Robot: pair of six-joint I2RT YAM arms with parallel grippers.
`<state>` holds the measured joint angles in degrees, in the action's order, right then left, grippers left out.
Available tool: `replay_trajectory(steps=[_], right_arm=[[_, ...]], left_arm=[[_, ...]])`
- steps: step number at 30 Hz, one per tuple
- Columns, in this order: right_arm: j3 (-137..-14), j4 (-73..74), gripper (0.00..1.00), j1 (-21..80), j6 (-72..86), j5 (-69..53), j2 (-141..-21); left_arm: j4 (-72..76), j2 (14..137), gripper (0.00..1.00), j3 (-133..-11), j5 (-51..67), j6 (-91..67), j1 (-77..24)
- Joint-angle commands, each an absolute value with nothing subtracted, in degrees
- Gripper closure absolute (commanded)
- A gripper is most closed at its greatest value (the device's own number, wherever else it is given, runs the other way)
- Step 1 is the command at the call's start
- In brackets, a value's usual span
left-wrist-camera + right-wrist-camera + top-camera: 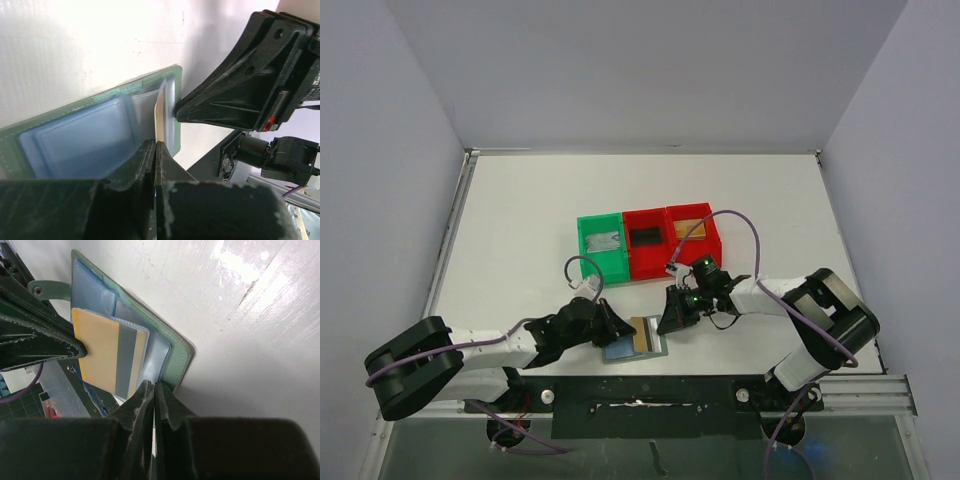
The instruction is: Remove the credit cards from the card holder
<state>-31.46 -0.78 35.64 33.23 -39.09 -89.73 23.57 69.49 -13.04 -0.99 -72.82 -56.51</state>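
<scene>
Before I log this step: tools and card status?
Tools: left tool, right tool shut. Gold card not yet clear of card holder, left tool at its edge. Nothing blocking.

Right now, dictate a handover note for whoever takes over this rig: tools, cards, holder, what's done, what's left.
Left tool: shut, tips at the thin gold card with a dark stripe; real grip unconfirmed.
Right tool: shut at the edge of the flat grey-blue card holder, which lies open between the arms.
Done: silver-grey card in the green plastic bin, black card in the middle red bin, another gold card in the right red bin.
Left: the striped card still lies on the holder; pull it clear.
</scene>
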Motion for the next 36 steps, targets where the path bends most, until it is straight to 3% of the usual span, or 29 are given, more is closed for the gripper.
replay_trajectory(steps=[1,11,25,33,36], right_arm=[[-32.3,3.1,0.97,37.0,31.4,-30.4,-88.8],[-38.2,-1.3,0.81,43.3,33.6,-31.0,-82.6],[-38.1,4.7,0.83,43.4,31.4,-28.7,-91.2],[-38.4,5.1,0.85,43.1,31.1,-28.9,-93.3],[-38.0,5.1,0.86,42.7,31.0,-28.8,-93.2]], left_arm=[[24.2,69.0,1.00,-12.3,-1.3,-71.8,-56.0],[25.8,70.8,0.99,-12.4,-0.5,-71.7,-55.8],[26.2,69.3,0.89,-11.6,-0.3,-71.5,-55.6],[25.7,68.3,0.90,-11.6,-0.3,-71.4,-55.5],[24.9,67.1,0.83,-11.3,-1.0,-71.8,-55.5]])
